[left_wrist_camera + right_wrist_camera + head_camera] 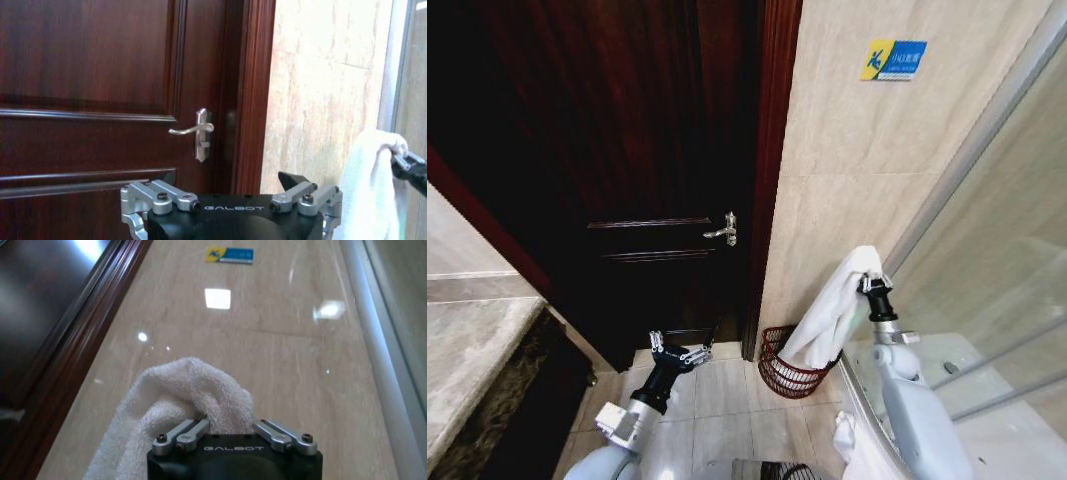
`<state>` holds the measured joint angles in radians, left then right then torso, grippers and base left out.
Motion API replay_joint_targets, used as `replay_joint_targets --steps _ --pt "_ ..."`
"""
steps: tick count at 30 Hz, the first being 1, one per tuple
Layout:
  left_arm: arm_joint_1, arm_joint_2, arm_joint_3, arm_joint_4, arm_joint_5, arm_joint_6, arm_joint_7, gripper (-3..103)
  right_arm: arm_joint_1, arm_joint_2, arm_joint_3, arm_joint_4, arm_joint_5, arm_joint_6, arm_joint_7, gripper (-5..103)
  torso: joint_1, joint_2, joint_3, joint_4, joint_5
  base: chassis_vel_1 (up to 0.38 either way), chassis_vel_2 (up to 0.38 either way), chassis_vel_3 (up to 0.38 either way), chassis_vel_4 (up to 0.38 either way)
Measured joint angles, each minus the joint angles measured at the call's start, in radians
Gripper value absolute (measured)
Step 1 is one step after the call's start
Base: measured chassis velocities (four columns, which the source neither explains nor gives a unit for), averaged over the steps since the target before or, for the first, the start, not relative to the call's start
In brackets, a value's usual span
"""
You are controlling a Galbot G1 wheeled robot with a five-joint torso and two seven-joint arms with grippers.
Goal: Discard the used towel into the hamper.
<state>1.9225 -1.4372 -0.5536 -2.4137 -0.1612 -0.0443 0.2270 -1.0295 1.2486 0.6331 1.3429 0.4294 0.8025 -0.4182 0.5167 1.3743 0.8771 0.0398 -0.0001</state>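
Right gripper (874, 283) pinches the white towel (832, 315) by its top; the cloth hangs long-axis down into the hamper (789, 370), below and to the left of the gripper. Left gripper (679, 352), jaws spread and empty, waits left of the hamper.

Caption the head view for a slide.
Right gripper holds white towel above the hamper; left gripper idles by the door.

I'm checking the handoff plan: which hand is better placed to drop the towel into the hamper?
Right. The right hand grips the white towel, which hangs down to the hamper beside the wall. The left hand is open and empty near the door.
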Motion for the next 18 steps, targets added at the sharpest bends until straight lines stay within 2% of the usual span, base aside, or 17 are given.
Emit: replay_joint_targets --steps 4,18 --pt "0.0 0.0 0.0 0.0 0.0 0.0 0.0 100 0.024 0.008 -0.01 -0.061 -0.013 0.02 -0.004 8 0.0 0.0 0.0 0.0 -0.0001 0.0 0.0 0.0 0.0" --pt "0.0 0.0 0.0 0.0 0.0 0.0 0.0 100 0.075 0.028 -0.007 -0.268 -0.071 0.024 -0.036 8 0.0 0.0 0.0 -0.0001 0.0 0.0 0.0 0.0 0.0"
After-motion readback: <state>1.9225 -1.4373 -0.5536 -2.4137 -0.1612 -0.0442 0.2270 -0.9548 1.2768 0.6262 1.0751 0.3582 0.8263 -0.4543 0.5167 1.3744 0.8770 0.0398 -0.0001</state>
